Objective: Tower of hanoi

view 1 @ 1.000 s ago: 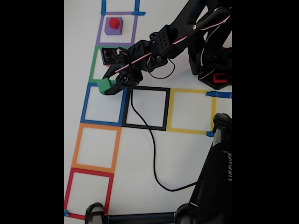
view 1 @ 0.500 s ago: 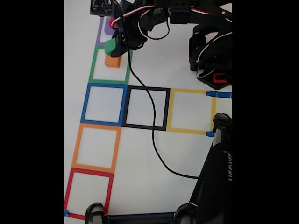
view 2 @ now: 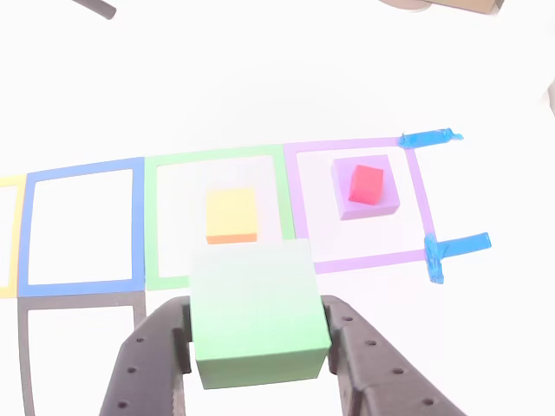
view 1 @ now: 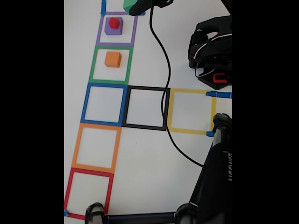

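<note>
In the fixed view my gripper (view 1: 132,6) is at the top edge, just beyond the purple tape square, shut on the green cube (view 1: 128,6). The other view shows the green cube (view 2: 258,312) clamped between my two black fingers (view 2: 152,347), lifted above the table. The purple cube (view 1: 108,31) sits in the purple tape square with the small red cube (view 1: 114,22) on top of it. The orange cube (view 1: 112,59) stands alone in the green tape square. In the other view the orange cube (view 2: 231,215), purple cube (view 2: 389,206) and red cube (view 2: 365,184) lie beyond the gripper.
Blue (view 1: 103,103), black (view 1: 145,108), yellow (view 1: 191,111), orange (view 1: 95,147) and red (view 1: 88,191) tape squares hold nothing. The arm's base (view 1: 212,51) is at the right. A black cable (view 1: 164,93) trails across the table to a black stand (view 1: 215,186).
The gripper carried the green cube from the blue square's corner up past the green and purple squares to the top edge. The orange cube is now uncovered.
</note>
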Controlling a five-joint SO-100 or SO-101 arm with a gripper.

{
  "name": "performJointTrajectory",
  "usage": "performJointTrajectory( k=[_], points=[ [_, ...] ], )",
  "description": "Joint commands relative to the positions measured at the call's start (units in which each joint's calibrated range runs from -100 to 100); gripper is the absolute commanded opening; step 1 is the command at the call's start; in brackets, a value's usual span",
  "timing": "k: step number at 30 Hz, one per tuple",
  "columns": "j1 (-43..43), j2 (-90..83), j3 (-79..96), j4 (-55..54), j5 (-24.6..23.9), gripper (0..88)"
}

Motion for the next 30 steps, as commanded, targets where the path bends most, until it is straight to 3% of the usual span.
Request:
performJointTrajectory(
  k=[1, 5, 13, 21, 30],
  points=[
    [3.3, -3.8, 9.5, -5.4, 0.0, 1.1],
    [4.9, -8.1, 27.4, -20.3, 0.0, 1.1],
    [5.3, -10.4, 68.3, -66.0, 0.0, 1.4],
    [2.5, 2.2, 81.4, -93.2, 0.0, 1.4],
    [-2.1, 20.6, 81.2, -112.5, 0.0, 1.4]
  ],
)
